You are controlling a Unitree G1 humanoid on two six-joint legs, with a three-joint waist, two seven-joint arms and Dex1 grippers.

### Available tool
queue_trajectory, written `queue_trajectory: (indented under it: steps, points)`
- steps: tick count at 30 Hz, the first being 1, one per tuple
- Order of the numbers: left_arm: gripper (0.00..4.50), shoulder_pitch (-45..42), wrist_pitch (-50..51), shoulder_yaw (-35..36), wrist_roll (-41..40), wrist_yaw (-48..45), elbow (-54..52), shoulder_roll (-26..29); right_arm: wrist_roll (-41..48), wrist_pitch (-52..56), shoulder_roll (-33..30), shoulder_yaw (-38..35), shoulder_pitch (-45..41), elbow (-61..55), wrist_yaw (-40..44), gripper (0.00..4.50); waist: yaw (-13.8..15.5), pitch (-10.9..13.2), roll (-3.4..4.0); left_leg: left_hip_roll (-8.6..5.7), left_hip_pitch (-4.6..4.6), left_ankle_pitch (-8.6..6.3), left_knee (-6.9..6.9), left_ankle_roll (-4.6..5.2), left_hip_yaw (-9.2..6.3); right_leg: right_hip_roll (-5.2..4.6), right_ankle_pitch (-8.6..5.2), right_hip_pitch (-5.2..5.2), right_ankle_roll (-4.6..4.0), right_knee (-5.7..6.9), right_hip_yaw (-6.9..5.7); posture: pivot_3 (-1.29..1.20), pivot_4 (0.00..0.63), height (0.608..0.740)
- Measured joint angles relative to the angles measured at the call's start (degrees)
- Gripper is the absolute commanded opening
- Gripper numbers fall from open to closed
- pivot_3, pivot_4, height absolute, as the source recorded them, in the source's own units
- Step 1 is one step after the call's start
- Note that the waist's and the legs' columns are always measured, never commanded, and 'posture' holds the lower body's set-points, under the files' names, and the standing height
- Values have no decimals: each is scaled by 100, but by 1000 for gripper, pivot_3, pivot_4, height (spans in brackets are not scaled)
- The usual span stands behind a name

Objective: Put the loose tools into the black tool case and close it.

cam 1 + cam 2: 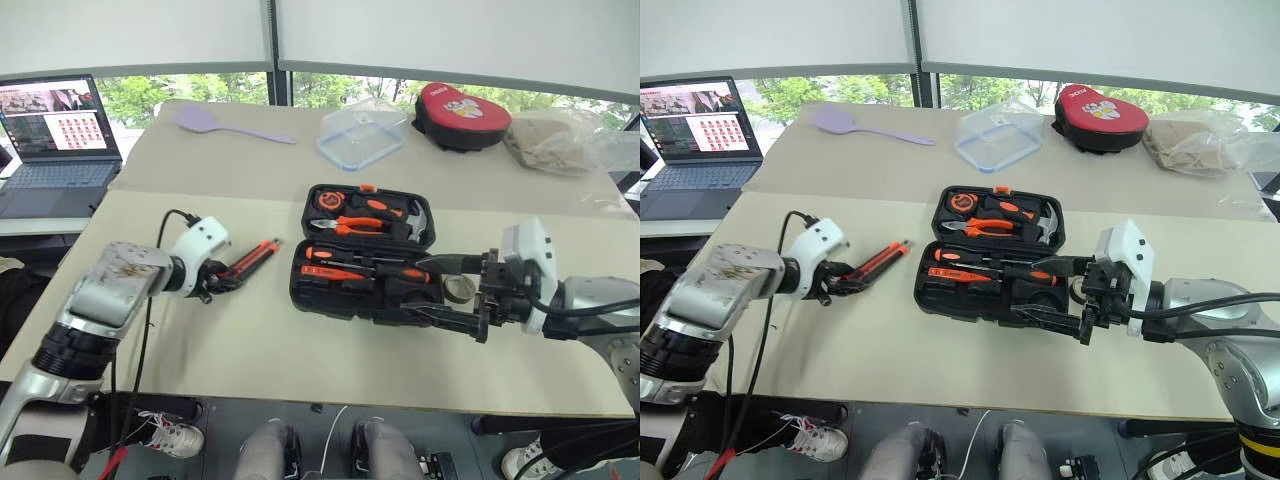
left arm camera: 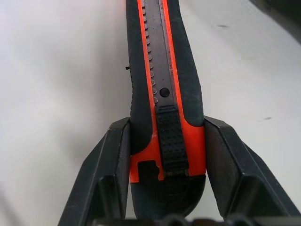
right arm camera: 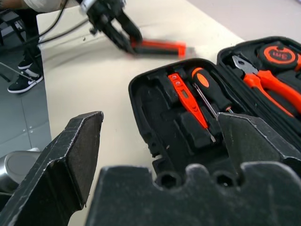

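Black-and-orange utility knife sat pinched in the left gripper; right gripper gaped beside the tool case.

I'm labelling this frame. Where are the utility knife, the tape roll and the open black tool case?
utility knife [image 2: 162, 75]: left wrist view, on its black slider track.
tape roll [image 1: 459, 289]: left eye view, on its top face.
black tool case [image 1: 368, 193]: left eye view, lid's upper rim.

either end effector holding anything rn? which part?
Left end effector grips the black-and-orange plastic utility knife across its rear end, fingers on both sides by the slider. Right end effector is open, empty.
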Motion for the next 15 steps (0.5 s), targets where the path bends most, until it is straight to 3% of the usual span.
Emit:
queue_trajectory:
  steps: [5,10,15]
  points:
    - [1767,-666,-1576,-254,78,-990,22,27,136,63,-53,-223,334,5,48,4500,102,0,0,-10,4,-1,0,1,1,-4,2,12,3,-10,-3,0,150,731]
    - [1767,-1283,-2458,-1234,363,-1789,372,-786,-31,22,-57,-256,432,15,-1,4500,119,0,0,-11,7,-1,2,5,10,14,1,13,5,-8,6,0,150,731]
    - [1767,-1913,-2497,-2020,773,-2086,1132,-1638,-40,-6,-35,-331,588,-19,-62,4500,117,2,-3,-10,-3,1,6,7,12,22,1,4,6,-8,8,0,150,731]
